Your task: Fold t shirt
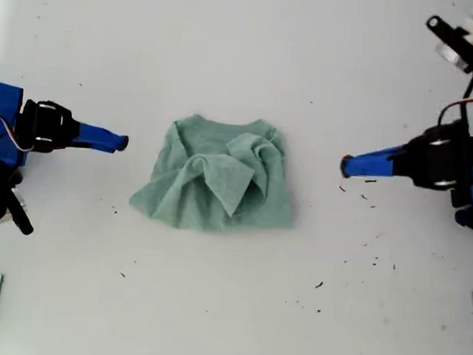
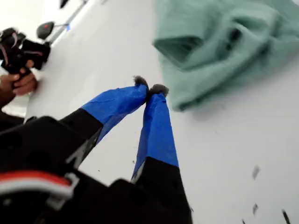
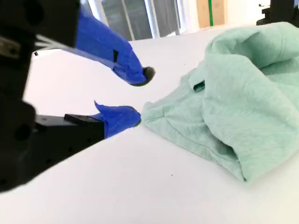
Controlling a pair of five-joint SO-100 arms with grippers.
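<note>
The shirt [image 1: 217,174] lies bunched at the centre of the exterior view on the white surface [image 1: 227,307]. My first gripper [image 2: 148,88] is clenched and empty just beside it; my second gripper [image 3: 138,95] is released near its edge. Best to pinch a single outer layer low and spread it flat before folding.

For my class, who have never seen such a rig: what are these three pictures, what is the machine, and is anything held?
The machine is a pair of small robot arms with blue-taped pincers. The exterior view looks down on a white table, with an arm at each side and a crumpled green t shirt between them. The other two pictures come from cameras riding on the arms. My first tool is shut on nothing. My second tool is open near the shirt's edge. Nothing is held.
</note>
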